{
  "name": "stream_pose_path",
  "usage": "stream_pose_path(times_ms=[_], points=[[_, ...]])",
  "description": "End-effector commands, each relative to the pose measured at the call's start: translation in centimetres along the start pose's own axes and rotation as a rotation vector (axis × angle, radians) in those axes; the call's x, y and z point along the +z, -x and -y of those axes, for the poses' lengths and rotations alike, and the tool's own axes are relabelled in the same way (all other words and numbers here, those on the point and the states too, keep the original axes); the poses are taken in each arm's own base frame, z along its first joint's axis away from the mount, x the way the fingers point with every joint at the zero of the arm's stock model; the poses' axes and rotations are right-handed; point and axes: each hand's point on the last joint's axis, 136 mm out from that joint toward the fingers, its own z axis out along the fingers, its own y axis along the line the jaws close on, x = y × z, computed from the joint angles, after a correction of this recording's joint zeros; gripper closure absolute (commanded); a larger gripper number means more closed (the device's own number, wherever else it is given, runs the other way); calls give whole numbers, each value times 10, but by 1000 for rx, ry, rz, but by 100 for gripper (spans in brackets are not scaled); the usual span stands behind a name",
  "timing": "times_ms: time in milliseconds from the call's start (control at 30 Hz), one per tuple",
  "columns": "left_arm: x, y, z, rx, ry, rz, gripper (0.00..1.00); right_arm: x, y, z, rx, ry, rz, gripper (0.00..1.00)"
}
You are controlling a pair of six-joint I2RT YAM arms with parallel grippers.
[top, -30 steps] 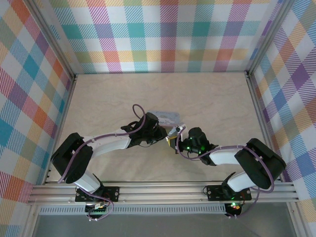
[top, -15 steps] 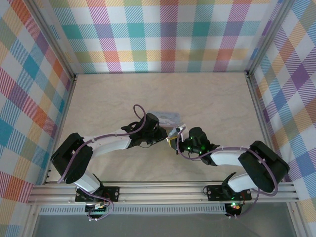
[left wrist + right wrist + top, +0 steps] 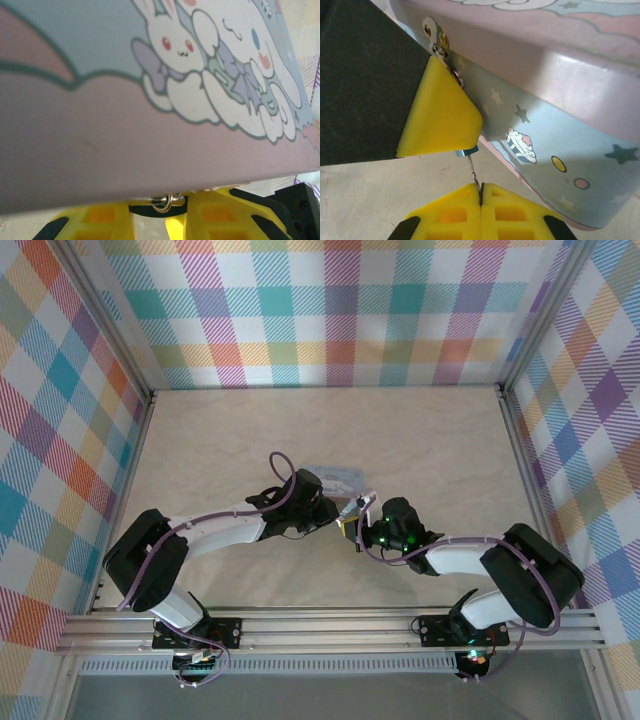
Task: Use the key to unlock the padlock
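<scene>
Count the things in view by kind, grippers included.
pale blue-and-pink rectangular cartoon tin: 1
tiny bluish metal padlock: 1
thin dark metal key: 1
yellow-fingered grippers, left gripper and right gripper: 2
Total: 5

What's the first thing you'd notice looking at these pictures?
The pastel tin with its cartoon bunny, in the middle of the table. Beside it the yellow-tipped right gripper pinches the tiny key, which reaches up to the little blue padlock held by the left gripper.
</scene>
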Motion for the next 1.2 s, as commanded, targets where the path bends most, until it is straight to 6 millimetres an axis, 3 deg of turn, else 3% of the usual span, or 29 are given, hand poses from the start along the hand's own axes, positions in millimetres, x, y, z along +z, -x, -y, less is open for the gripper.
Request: stream_pose_path(times_ms=[0,533,1000,1167], points=[[4,-15,4,-7,-25,-42,98,1,59,-36,-47,134,174,100],[15,-20,15,-13,-51,-57,99,15,51,-35,-12,156,144,100],[15,-22,11,-5,-31,-61,99,7,62,-32,-33,122,182,100],[13,-22,12,3,-30,-62,99,0,56,-25,-54,84,161,100]])
